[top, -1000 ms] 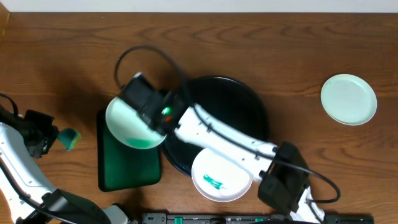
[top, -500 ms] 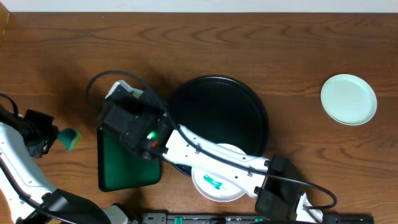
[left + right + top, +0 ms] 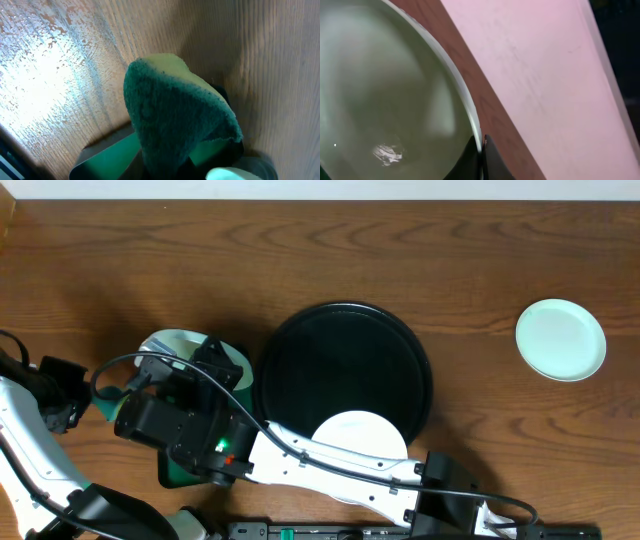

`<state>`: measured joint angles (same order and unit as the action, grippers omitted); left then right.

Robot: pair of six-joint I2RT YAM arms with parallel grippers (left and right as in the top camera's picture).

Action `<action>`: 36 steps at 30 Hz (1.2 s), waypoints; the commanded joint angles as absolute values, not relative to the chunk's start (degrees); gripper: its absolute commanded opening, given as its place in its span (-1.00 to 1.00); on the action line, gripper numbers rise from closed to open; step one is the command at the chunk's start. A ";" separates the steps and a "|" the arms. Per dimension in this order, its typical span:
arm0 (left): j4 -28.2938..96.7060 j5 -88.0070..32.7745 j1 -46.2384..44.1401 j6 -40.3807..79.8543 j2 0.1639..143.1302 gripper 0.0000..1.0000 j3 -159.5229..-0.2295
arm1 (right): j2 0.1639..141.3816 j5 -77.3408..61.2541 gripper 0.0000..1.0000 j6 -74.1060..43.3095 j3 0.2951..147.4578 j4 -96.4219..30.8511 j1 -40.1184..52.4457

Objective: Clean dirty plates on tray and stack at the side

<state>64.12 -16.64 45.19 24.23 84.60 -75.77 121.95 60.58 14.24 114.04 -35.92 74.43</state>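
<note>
My right gripper [image 3: 212, 358] is shut on the rim of a pale-mint plate [image 3: 170, 343], held tilted above the table left of the black round tray [image 3: 345, 340]. In the right wrist view the fingers [image 3: 481, 146] pinch the plate's edge [image 3: 385, 90]. My left gripper [image 3: 68, 395] at the far left is shut on a green and yellow sponge [image 3: 170, 115], close to the held plate. A second white plate [image 3: 358, 430] lies on the tray's near rim, partly hidden by my right arm. A third plate [image 3: 561, 339] lies on the table at the far right.
A dark-green rectangular tray [image 3: 170, 473] lies left of the black tray, mostly hidden under my right arm. The right arm [image 3: 330, 470] stretches across the table's front from the lower right.
My right arm has swung slightly left and up with the plate, still over the green tray. The left arm has not moved.
</note>
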 commanded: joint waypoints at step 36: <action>64.66 -17.56 45.41 24.75 83.90 -0.86 -75.90 | 120.86 27.59 -0.98 -19.77 115.61 -55.48 60.05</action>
<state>64.38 -16.64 45.19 24.23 84.60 -75.77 121.95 40.38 -9.61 114.50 -54.98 64.69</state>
